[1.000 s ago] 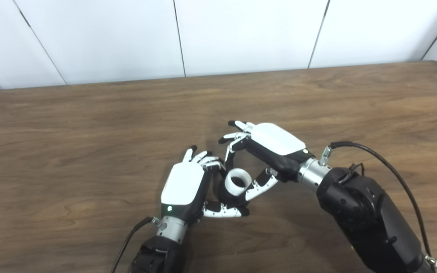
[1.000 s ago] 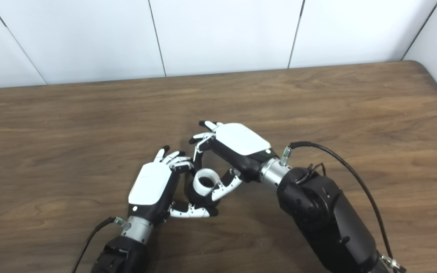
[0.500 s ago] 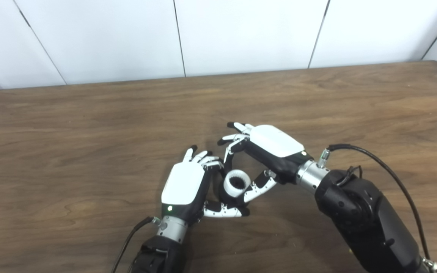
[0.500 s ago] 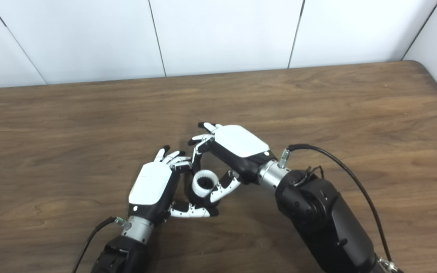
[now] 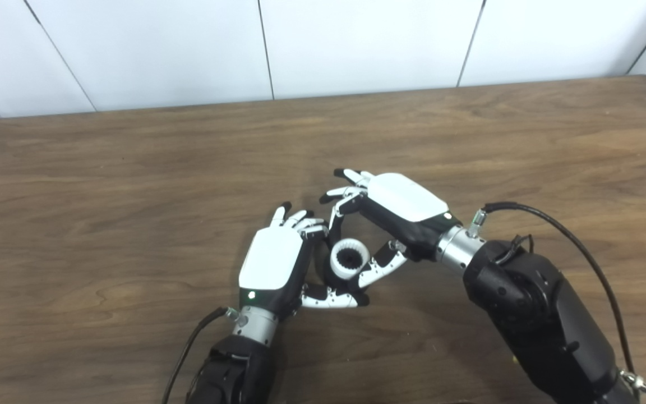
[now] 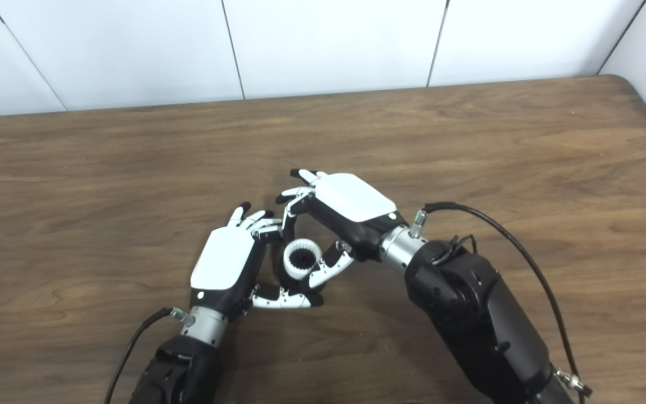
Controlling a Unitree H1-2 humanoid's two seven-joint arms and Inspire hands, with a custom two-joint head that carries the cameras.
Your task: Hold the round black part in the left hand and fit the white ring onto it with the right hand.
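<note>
While the left hand [image 5: 275, 264] grips the black part [image 5: 347, 276], the right hand [image 5: 382, 224] pinches the ring [image 5: 349, 259] (white, toothed bore) atop it.

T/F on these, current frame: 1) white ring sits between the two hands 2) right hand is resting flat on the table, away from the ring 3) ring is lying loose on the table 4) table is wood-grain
1. True. The white ring is between the left robot hand and the right robot hand.
2. False. Its fingers pinch the ring.
3. False. It sits atop the round black part in the left robot hand.
4. True. The table is brown wood-grain.
</note>
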